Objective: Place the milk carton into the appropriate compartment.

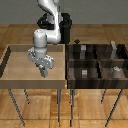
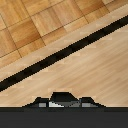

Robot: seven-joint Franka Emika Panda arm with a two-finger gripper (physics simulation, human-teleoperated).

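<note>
Wooden parquet floor lies beneath two raised trays on thin metal legs. Only the exterior view shows both: a light wooden tray [image 1: 10, 62] at its left, and a dark compartmented bin [image 1: 97, 62] at its right holding small grey pieces. The milk carton [image 1: 114, 49] is between the gripper's fingers, over the light tray. The white arm bends down over the light tray, gripper [image 1: 44, 70] tilted; whether its jaws are open cannot be told. The wrist view shows pale wood grain, a dark rim and parquet.

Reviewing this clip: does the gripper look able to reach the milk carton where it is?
Yes: the gripper is already at the milk carton, which is between its fingers, over the light tray.
</note>
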